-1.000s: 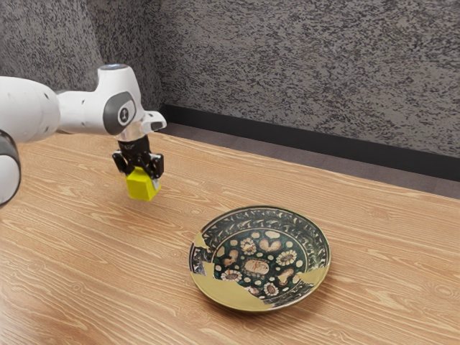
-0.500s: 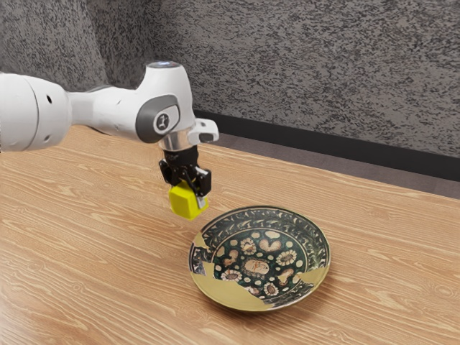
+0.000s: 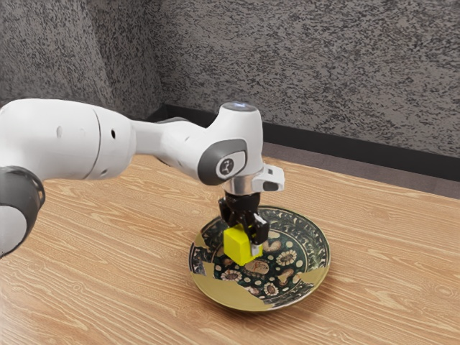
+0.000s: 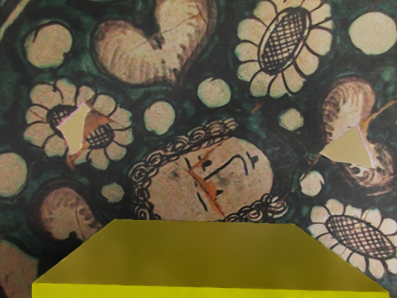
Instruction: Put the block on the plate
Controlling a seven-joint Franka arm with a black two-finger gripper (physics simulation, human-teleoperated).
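- Exterior view, landmark: the plate [image 3: 241, 300], a round dish with a gold-coloured rim and a dark floral pattern, lies face up on the wood-grain tabletop [image 3: 388, 287].
- Exterior view, arm: the white arm [image 3: 169, 140] enters from the exterior view's left and reaches to the plate, with its black gripper [image 3: 245, 240] directed downward over the plate's area.
- Exterior view, jaws: clenched on the block, one to each side of it.
- Exterior view, block: the yellow block [image 3: 239, 246] is positioned within the plate's outline, inboard of the rim. Contact between the block's underside and the plate cannot be determined.
- Exterior view, surroundings: a mottled grey wall [image 3: 309, 72] with a dark base strip [image 3: 338, 145] stands beyond the plate and the tabletop.
- Wrist view, plate: the dark green ground of the plate carries a face motif [image 4: 217, 174], a heart motif [image 4: 152, 46] and several flower motifs [image 4: 282, 46].
- Wrist view, block: the block lies over the plate's pattern and covers part of it, its edge adjoining the face motif.
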